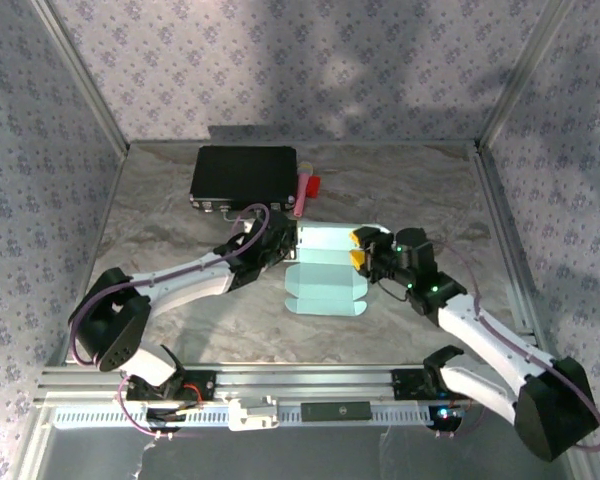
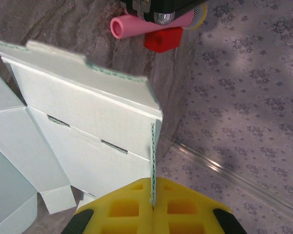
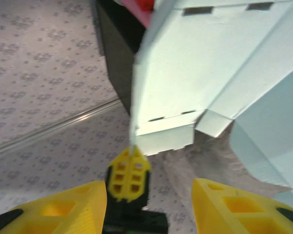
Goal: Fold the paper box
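So, reading the overhead view: the grey marbled tabletop (image 1: 160,300) has the black rectangular case (image 1: 245,175) at upper middle. Your pale light-blue card paper box (image 1: 325,275) sits dead centre of the frame, just below the case. It's only partly folded, with one panel raised.

Your left gripper (image 2: 153,207) is clenched on the thin edge of that raised panel, at the bottom of its wrist view. Your right gripper (image 3: 146,209) is released. Its yellow fingers sit wide apart in the bottom corners of its own view with nothing held between them, just beside the box's right edge.

I'd say you're mid-fold on a side wall, with most of the box left to do. The next move probably calls for the right one to take hold of the raised panel as the left lets go. Go gently, since thin card creases easily.

The pink cylinder (image 1: 303,195) and small red block (image 1: 314,184) beside the case look clear of the work.
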### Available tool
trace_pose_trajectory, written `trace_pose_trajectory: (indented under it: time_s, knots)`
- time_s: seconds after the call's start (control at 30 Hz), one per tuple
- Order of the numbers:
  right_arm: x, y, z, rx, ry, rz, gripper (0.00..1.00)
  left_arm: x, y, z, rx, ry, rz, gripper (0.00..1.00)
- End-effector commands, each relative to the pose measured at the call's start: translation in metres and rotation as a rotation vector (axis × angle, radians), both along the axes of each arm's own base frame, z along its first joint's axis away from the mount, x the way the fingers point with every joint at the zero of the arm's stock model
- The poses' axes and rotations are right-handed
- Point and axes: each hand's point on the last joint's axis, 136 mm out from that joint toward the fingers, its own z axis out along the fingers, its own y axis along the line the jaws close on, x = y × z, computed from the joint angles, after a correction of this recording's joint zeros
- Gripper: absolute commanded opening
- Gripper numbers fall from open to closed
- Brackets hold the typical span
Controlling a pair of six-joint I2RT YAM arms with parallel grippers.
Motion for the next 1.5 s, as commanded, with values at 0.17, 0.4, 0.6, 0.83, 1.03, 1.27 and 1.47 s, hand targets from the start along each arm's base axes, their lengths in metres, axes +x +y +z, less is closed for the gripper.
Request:
trace_pose_trajectory:
  time_s: [0.17, 0.4, 0.6, 0.83, 1.03, 1.27, 1.47]
  knots:
    - [0.040, 0.021, 0.015, 0.066, -0.156, -0.109, 0.47, -0.005, -0.002, 0.005, -0.072, -0.024, 0.034, 0.00]
    - [0.055, 0.030, 0.007, 0.057, -0.152, -0.119, 0.42, -0.009, 0.001, 0.008, -0.071, -0.033, 0.037, 0.00]
    - [0.064, 0.035, 0.002, 0.041, -0.136, -0.113, 0.35, -0.010, 0.000, 0.007, -0.071, -0.030, 0.033, 0.00]
    - [0.072, 0.035, -0.002, 0.050, -0.119, -0.109, 0.25, -0.010, 0.000, 0.008, -0.067, -0.033, 0.029, 0.00]
    - [0.070, 0.035, -0.010, 0.030, -0.087, -0.105, 0.23, -0.011, 0.001, 0.010, -0.048, -0.037, 0.023, 0.00]
    - [0.046, 0.002, 0.014, -0.061, -0.212, -0.286, 0.42, -0.009, 0.008, 0.014, -0.039, -0.067, 0.059, 0.00]
    - [0.035, 0.017, 0.005, 0.002, -0.235, -0.337, 0.46, -0.008, 0.007, 0.018, -0.055, -0.125, 0.092, 0.00]
